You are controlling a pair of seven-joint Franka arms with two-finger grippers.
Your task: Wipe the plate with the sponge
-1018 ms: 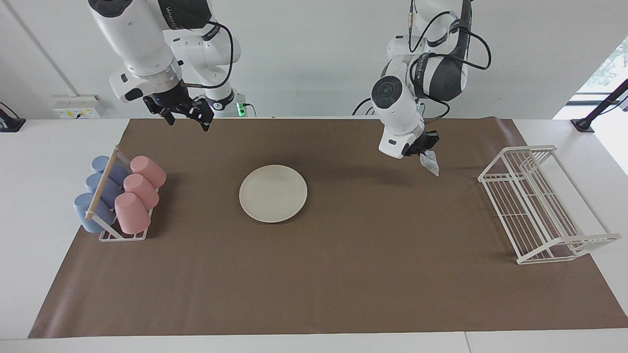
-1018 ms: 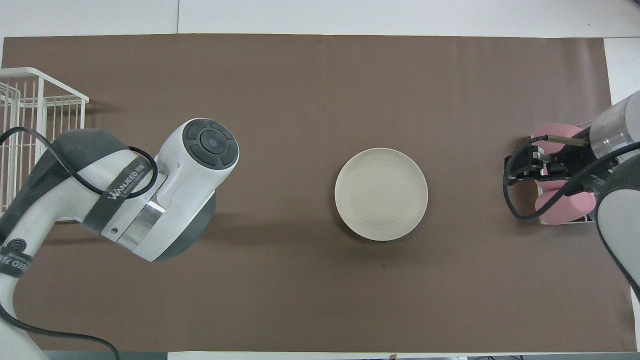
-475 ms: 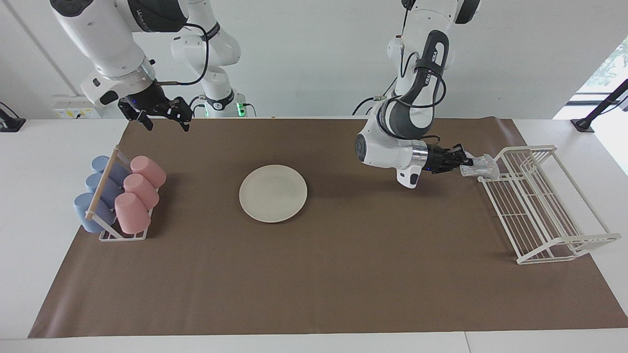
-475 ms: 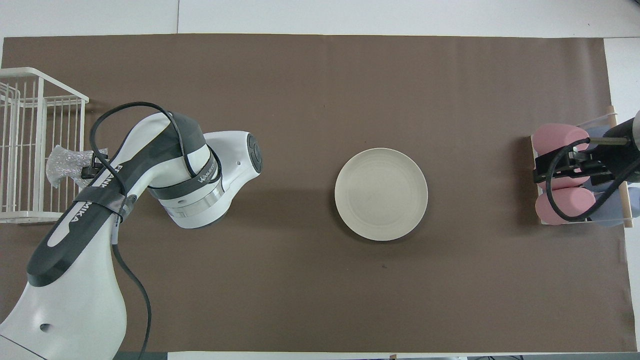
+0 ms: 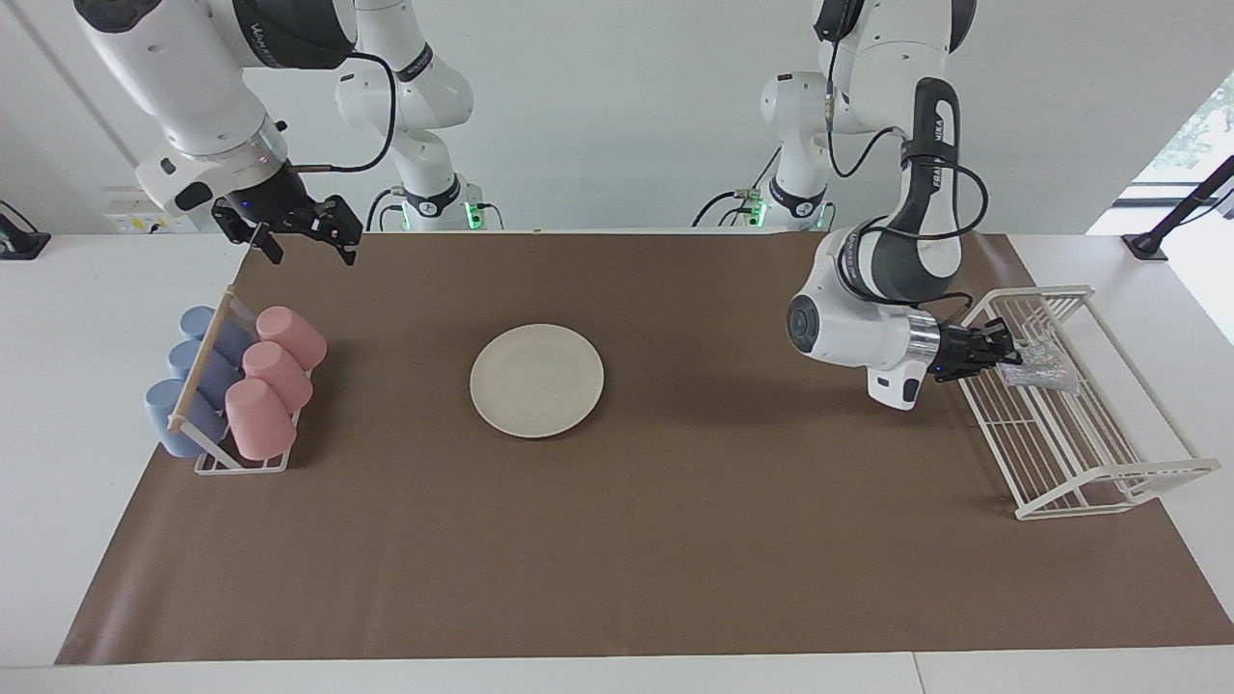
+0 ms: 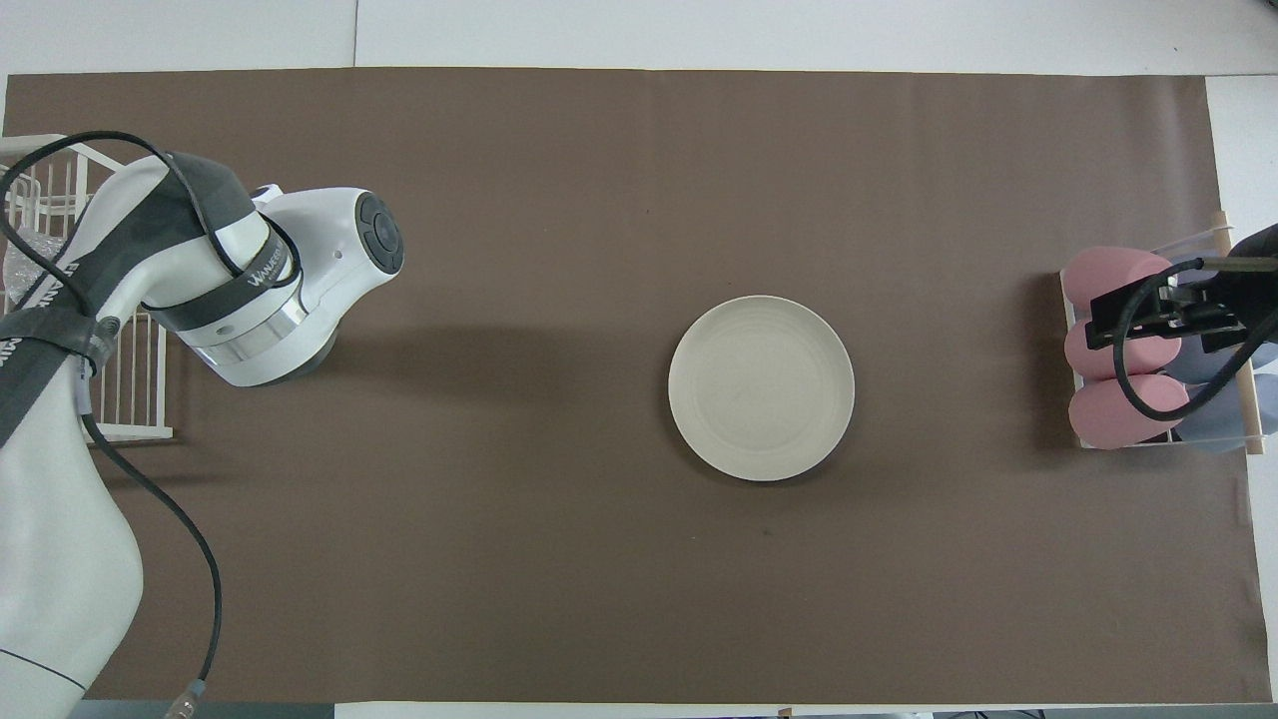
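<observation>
Plate (image 5: 537, 380) flat on the brown mat (image 5: 617, 540), about midway between the wire rack (image 5: 1080, 453) and the cup holder (image 5: 207, 463).

Left gripper (image 5: 1003, 349) over the wire rack, at the rack's end nearer the robots, fingertips pinched tight on the sponge (image 5: 1039, 368). Sponge hanging over the rack's wires; impossible to tell whether touching them. Well apart from the plate, toward the left arm's end of the table.

Right gripper (image 5: 302, 235) up in the air over the edge of the mat, on the robots' side of the cup holder, fingers spread wide, holding nothing. Waiting.

Pink cups (image 5: 270, 381) and blue cups (image 5: 193, 371) lying on their sides in the cup holder, well apart from the plate toward the right arm's end.
</observation>
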